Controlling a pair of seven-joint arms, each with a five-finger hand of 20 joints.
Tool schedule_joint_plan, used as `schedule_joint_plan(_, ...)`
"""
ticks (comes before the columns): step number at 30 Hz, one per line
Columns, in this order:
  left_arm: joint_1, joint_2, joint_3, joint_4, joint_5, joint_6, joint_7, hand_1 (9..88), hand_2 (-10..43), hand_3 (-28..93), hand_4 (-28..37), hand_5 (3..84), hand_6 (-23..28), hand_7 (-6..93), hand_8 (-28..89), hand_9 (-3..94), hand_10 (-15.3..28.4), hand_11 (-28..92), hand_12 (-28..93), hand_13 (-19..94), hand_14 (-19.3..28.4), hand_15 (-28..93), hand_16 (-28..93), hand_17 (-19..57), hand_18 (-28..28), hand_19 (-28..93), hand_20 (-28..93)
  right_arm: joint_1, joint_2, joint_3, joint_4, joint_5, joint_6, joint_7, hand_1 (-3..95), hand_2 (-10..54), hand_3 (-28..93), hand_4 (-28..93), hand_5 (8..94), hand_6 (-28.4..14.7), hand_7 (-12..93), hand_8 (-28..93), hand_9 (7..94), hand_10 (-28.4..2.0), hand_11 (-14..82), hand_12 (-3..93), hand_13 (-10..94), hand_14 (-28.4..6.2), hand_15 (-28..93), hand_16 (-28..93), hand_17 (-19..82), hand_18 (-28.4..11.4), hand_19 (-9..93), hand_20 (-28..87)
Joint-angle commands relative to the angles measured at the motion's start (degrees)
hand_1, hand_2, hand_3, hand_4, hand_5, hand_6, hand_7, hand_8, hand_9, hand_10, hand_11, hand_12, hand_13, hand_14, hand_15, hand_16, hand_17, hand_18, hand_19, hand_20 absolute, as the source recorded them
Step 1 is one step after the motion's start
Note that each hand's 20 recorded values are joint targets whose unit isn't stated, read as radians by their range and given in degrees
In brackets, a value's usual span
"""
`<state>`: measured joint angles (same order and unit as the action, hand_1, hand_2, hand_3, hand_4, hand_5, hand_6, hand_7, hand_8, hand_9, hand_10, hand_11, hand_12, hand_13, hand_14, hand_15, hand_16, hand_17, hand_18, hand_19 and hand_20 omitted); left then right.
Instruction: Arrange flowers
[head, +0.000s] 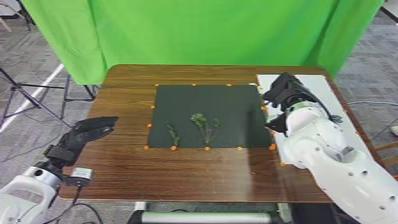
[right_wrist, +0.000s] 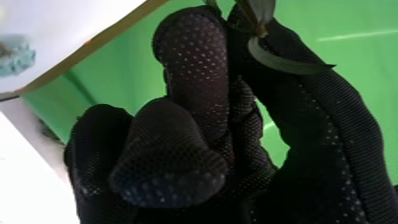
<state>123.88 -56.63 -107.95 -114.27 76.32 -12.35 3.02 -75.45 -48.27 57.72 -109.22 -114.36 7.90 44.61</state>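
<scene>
In the head view my right hand (head: 282, 93) is over the white board's left edge, beside the dark mat (head: 235, 102). In the right wrist view the curled fingers of my right hand (right_wrist: 191, 75) pinch a thin stem with narrow green leaves (right_wrist: 286, 63) near the fingertips; its flower end is out of sight. Two sprigs lie apart on the mat: a branching one with small pale buds (head: 199, 120) and a smaller green one (head: 173, 134) to its left. Over the table's left edge, my left hand (head: 91, 131) is open and holds nothing.
The white board (head: 313, 82) runs along the right side of the brown table (head: 124, 165). Small orange markers line the mat's edges. A green curtain (head: 222, 35) hangs behind the table. In the right wrist view, a pale blue thing (right_wrist: 16, 57) lies against a white surface.
</scene>
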Motion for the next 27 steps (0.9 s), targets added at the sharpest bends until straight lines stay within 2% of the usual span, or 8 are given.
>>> schedule_joint_plan(1,-0.05,0.17,0.17,-0.16,0.06,-1.00,-0.52,28.5,-6.9,62,-15.7,39.2,4.0,11.8,-6,35.4,14.0,13,11,31,18.5,15,2,1.4,16.3,10,15,-1.97,-2.77,-1.61,-1.97,-2.97,0.31,0.12,55.4,-9.5,56,4,80.6,-6.3,37,21,93.7,-11.4,41.0,21.5,94,-1.9,65,21,72,-10.6,93,47)
schedule_joint_plan(5,0.40,0.07,0.00,-0.35,0.01,-0.66,-0.53,28.4,-7.1,62,-15.6,39.2,4.0,11.8,-6,35.4,14.1,13,11,30,18.5,15,2,1.4,16.3,10,15,-3.24,-3.36,-1.74,-2.47,-3.40,-0.37,0.18,55.2,-9.5,56,5,80.7,-6.2,37,21,93.7,-11.4,41.3,21.3,94,-1.9,65,21,72,-10.7,93,47)
schedule_joint_plan(12,0.51,-0.07,-0.06,-0.25,0.00,-1.03,-0.69,28.5,-7.2,62,-15.7,39.2,4.0,12.0,-6,35.4,14.0,13,11,31,18.5,15,2,1.4,16.3,10,15,-6.40,-5.03,-1.67,-3.27,-4.91,-1.52,0.80,54.9,-9.5,57,5,80.9,-6.3,37,21,93.7,-11.6,42.1,21.0,94,-1.8,65,21,72,-10.6,93,47)
schedule_joint_plan(18,0.50,-0.17,-0.15,-0.32,-0.07,-1.41,-0.86,28.7,-7.2,62,-15.8,39.3,4.1,12.2,-6,35.4,13.9,13,11,31,18.4,15,2,1.4,16.3,10,15,-7.75,-6.21,-2.76,-3.67,-4.78,-4.87,0.97,54.7,-9.5,57,5,81.1,-6.3,37,21,93.7,-11.7,42.1,20.7,94,-1.8,65,21,72,-10.6,93,47)
schedule_joint_plan(27,0.45,-0.11,-0.04,-0.32,-0.04,-1.67,-1.12,28.7,-7.7,63,-16.4,39.4,4.1,12.6,-6,35.5,13.7,13,11,31,18.3,15,1,1.5,16.2,10,15,-9.84,-5.98,-2.14,-4.69,-4.39,-5.66,0.44,54.0,-9.5,57,4,81.3,-6.0,37,20,93.7,-12.0,41.6,20.7,94,-1.8,65,21,72,-10.4,93,47)
